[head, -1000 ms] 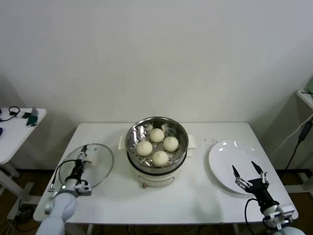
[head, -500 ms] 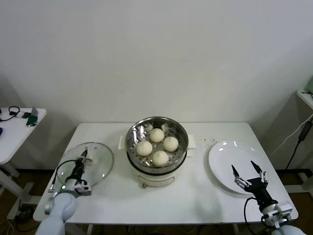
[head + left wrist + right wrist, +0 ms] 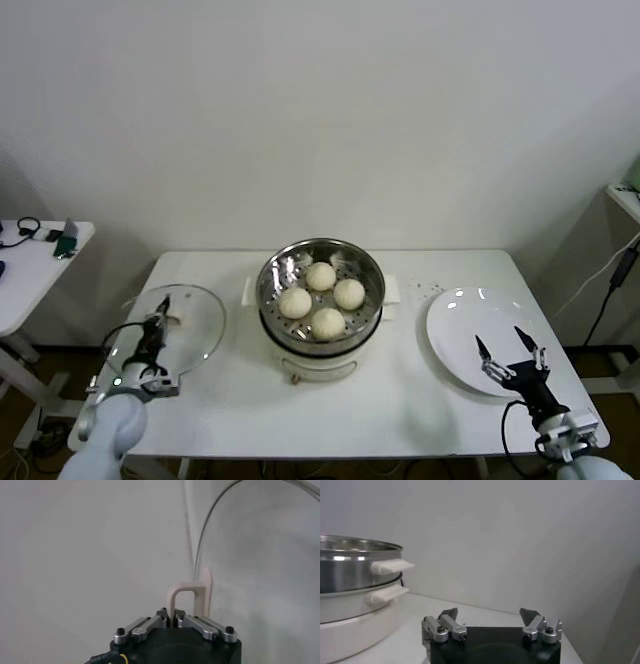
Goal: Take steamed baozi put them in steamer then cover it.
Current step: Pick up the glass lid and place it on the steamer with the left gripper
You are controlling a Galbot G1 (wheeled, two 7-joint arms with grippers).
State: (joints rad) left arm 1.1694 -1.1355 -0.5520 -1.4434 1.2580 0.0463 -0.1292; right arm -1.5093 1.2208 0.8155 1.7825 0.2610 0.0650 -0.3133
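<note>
1. Head view: even, diffuse indoor light; white wall [image 3: 320, 110] and table [image 3: 400, 400] bright without burnout.
2. Shadows soft, faint beneath the steamer [image 3: 320, 300].
3. Glare: small highlights on the steamer's steel rim and on the plate [image 3: 470, 315].
4. Wrist views dimmer, greyish; the wall behind reads soft and featureless.
</note>
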